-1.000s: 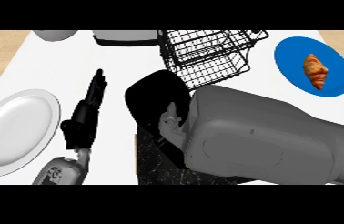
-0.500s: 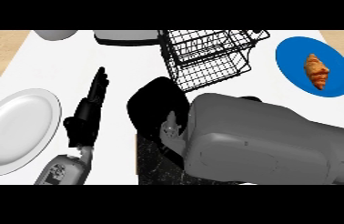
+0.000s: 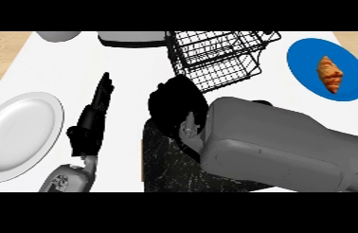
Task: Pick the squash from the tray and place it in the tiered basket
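Black-marbled tray [image 3: 164, 173]: nearest, at lower centre; largely covered by right forearm [image 3: 280, 147].
Squash: not visible anywhere; possibly under right hand or forearm, cannot tell.
Right hand [image 3: 174, 109]: black, curled over far edge of tray, between tray and basket; contents hidden, so hold on squash unconfirmed.
Left hand [image 3: 94, 118]: fingers straight, resting on counter beside white plate [image 3: 24, 128]; holding nothing.
Wire tiered basket [image 3: 217, 52]: just beyond right hand, open at top.
Blue plate [image 3: 308, 57]: far right, carrying croissant [image 3: 330, 73]; keep clear.
Procedure: confirm hold, lift above basket rim, carry forward, lower into tier, then release.
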Controlling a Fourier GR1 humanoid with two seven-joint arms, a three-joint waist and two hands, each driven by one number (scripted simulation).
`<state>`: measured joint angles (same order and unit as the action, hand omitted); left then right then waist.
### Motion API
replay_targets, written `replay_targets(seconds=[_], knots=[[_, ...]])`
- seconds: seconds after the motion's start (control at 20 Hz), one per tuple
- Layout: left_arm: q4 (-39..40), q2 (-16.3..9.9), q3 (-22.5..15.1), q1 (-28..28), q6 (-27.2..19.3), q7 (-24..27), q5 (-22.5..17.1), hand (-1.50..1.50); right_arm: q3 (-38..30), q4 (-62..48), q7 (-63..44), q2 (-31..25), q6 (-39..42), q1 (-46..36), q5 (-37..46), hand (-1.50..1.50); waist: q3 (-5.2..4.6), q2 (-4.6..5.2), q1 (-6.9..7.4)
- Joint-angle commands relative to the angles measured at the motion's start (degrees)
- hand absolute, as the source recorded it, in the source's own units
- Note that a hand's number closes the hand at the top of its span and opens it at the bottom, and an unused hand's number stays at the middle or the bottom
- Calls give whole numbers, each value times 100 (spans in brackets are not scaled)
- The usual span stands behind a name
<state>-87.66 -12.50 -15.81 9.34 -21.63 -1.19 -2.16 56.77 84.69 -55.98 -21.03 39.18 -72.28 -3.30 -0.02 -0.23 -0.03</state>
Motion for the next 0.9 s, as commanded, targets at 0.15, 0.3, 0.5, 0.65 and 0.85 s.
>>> replay_targets(seconds=[0.15, 0.3, 0.5, 0.65, 0.85], knots=[[449, -2, 340, 257, 239, 194, -94, 0, -121, -222, -421, 123, 277, 489, 497, -150, -2, 26, -21], [-265, 65, 67, -61, 32, -252, 143, 0, -286, 167, -528, -90, 379, 916, 549, -150, 3, -6, -14], [-54, 71, 232, 117, 149, -175, 205, 0, -572, -105, 105, -19, 624, 1042, 1042, -150, 2, 16, 17], [-461, 69, 184, -114, 175, -345, 248, 0, -735, -43, 284, 32, 721, 1297, 1275, -150, 3, 13, 36], [-180, 208, 276, 129, 148, -349, 380, 0, -1020, 64, 355, 151, 931, 1573, 1468, -150, 2, 15, 15]])
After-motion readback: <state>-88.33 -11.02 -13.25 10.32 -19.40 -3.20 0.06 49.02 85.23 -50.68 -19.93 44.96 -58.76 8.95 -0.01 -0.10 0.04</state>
